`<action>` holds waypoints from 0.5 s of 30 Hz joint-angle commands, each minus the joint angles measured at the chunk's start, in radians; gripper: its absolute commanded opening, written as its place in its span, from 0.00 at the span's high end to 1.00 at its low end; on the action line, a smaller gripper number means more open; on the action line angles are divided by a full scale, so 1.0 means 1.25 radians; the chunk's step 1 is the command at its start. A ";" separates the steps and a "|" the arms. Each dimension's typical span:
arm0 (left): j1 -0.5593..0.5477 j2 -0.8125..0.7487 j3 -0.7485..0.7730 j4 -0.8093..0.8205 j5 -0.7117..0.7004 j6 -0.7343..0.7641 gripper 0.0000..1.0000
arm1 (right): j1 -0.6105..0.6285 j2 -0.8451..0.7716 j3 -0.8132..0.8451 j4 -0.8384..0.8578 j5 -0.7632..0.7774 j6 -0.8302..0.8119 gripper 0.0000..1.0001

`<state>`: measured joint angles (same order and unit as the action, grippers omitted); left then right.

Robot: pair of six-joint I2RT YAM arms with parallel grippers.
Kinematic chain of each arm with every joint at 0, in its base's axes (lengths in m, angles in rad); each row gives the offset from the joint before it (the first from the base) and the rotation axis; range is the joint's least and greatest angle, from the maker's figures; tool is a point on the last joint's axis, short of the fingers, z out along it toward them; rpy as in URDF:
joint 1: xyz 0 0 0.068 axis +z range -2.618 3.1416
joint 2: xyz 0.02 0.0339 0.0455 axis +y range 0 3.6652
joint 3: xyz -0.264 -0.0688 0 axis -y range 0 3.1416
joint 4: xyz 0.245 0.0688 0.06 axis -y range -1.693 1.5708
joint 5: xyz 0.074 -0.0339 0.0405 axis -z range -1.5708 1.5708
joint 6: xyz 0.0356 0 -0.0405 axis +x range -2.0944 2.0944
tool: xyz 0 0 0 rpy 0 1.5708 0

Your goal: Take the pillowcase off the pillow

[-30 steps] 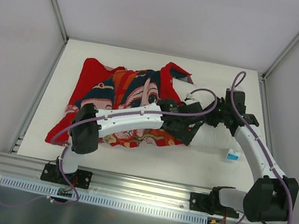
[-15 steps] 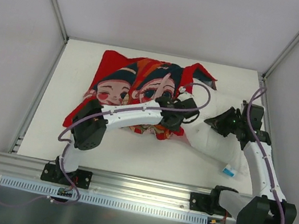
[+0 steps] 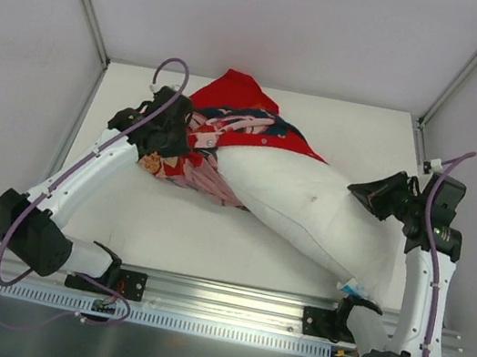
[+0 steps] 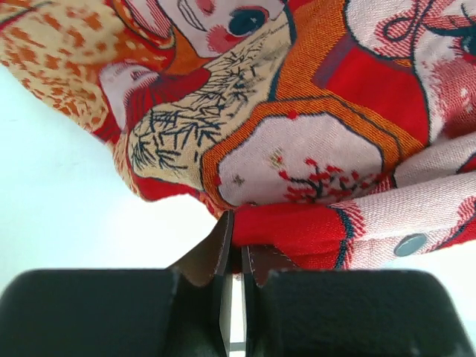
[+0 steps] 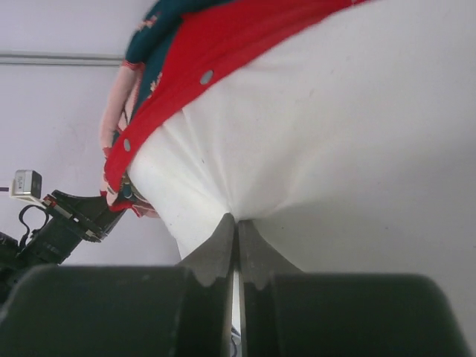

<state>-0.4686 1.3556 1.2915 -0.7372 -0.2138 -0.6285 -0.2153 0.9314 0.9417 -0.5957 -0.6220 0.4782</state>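
Note:
The red pillowcase (image 3: 232,108) with its cartoon print is bunched at the back left of the table, still round the far left end of the white pillow (image 3: 308,205). The pillow stretches diagonally to the near right, with a small blue tag (image 3: 349,290) at its near corner. My left gripper (image 3: 172,134) is shut on a red fold of the pillowcase (image 4: 297,227), its jaws (image 4: 238,234) pinched together on the cloth. My right gripper (image 3: 360,194) is shut on the pillow's right edge; in the right wrist view the gripper (image 5: 236,223) nips a tuck of the white pillow (image 5: 335,134).
The white table (image 3: 121,213) is bounded by pale enclosure walls at the left, back and right. A metal rail (image 3: 226,301) with both arm bases runs along the near edge. The pillow lies across the middle and right of the table.
My left arm swung from the table's middle to the back left, dragging the pillowcase with it. The right arm pulled right. Most of the white pillow has come out of the cover.

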 commanded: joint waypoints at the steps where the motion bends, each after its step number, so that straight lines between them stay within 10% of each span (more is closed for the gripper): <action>1: 0.110 -0.023 0.009 -0.105 -0.138 0.054 1.00 | -0.040 -0.037 0.085 0.015 0.095 -0.022 0.99; 15: 0.134 -0.152 -0.028 -0.008 -0.074 -0.014 0.99 | -0.084 -0.054 0.106 0.046 0.003 -0.029 0.99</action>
<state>-0.3038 1.1698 1.3178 -0.8173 -0.3561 -0.6193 -0.3313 0.8619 1.0821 -0.5938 -0.5556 0.4515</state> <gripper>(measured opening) 0.020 0.011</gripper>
